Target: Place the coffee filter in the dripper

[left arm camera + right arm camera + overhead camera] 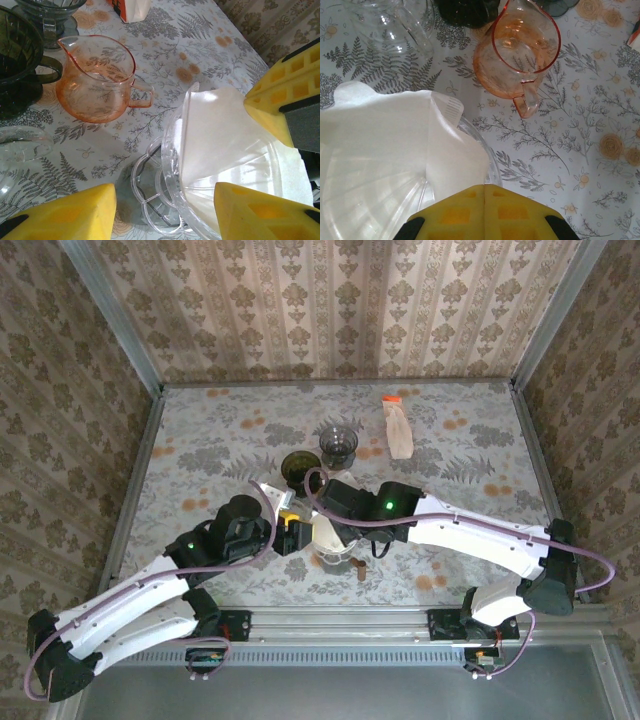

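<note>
Coffee filter: sitting crooked in the clear dripper
Right hand: closed, nudging the filter down, I'd guess
Left hand: open around the dripper, probably to steady it

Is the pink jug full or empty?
Empty. The pink jug stands upright, and the leafy tablecloth shows through its clear glass, nothing inside.

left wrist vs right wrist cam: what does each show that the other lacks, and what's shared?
Left wrist, not right: left fingers set apart, the foot of the clear dripper, the papered wall. Right wrist, not left: the crimped seam of the white filter. Both: the filter lying in the dripper, the pink pitcher, the right fingers shut on the filter's edge.
</note>
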Controlling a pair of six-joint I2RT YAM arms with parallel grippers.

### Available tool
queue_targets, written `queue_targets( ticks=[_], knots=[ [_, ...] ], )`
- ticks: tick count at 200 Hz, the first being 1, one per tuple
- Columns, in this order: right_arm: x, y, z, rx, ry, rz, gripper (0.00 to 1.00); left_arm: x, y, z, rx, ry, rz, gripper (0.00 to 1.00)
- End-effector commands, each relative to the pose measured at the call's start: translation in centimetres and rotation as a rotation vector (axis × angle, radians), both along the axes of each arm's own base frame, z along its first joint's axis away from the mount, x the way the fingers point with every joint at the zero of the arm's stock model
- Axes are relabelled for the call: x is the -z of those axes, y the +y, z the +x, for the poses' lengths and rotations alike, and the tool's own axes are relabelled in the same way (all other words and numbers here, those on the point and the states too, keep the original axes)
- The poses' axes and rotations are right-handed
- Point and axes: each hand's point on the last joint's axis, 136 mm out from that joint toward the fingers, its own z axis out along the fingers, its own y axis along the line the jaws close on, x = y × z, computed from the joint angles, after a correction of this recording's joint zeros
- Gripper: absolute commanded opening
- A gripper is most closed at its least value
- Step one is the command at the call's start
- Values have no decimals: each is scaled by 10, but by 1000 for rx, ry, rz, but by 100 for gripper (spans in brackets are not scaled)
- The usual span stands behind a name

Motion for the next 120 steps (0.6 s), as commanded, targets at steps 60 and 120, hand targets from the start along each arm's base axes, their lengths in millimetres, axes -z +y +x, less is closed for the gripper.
queue_targets(
  ticks=[60,120],
  knots=[
    [2,-2,-1,10,-3,-24,10,8,2,-1,-10,34,9,50],
    [-14,-9,2,40,-46,9,55,11,1,-2,-4,44,13,47]
  ],
)
